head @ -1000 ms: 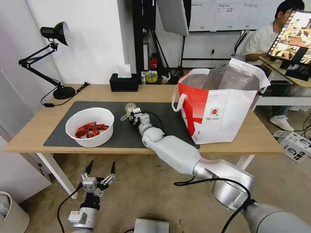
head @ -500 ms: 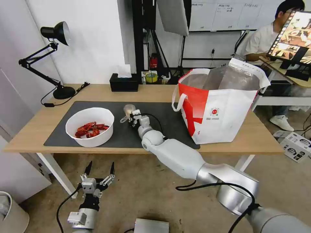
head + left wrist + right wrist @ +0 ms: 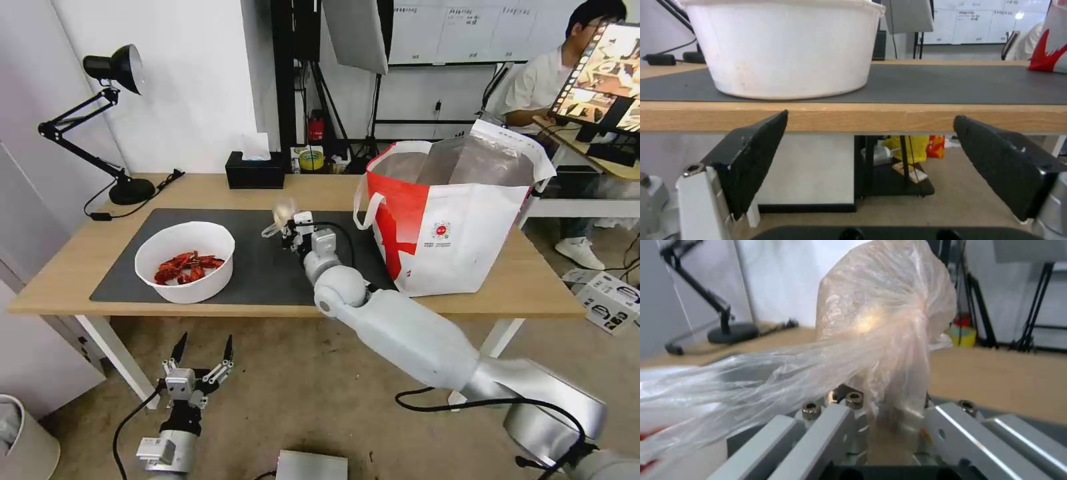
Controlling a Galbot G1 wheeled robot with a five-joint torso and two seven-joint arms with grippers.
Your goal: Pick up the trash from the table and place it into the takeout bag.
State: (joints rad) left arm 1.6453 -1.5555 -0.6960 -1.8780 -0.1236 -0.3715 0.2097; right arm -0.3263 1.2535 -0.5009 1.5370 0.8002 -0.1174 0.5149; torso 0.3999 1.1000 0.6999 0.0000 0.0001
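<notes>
**Over the mat: knotted bag pinched and lifted, bowl waiting**

Below the table's (image 3: 200,190) front edge at the left, the left gripper (image 3: 203,347) hangs parked with its black fingers (image 3: 751,156) spread wide and nothing between them. Just above it on the dark mat (image 3: 267,273) stands the white bowl of crayfish shells (image 3: 185,261): stiff-walled but probably top-loose, so it looks best taken by the rim or wall and kept level. Further right, over the mat's middle, the right gripper (image 3: 291,225) is clamped on the small knotted clear bag (image 3: 889,336), which is clear of the table. The film is thin, soft and likely slippery; the beige lump gives little weight, and the loose tail trails sideways. Holding low near the bunched plastic seems soundest. At the right stands the takeout bag (image 3: 460,220), mouth open, upright on the table.
</notes>
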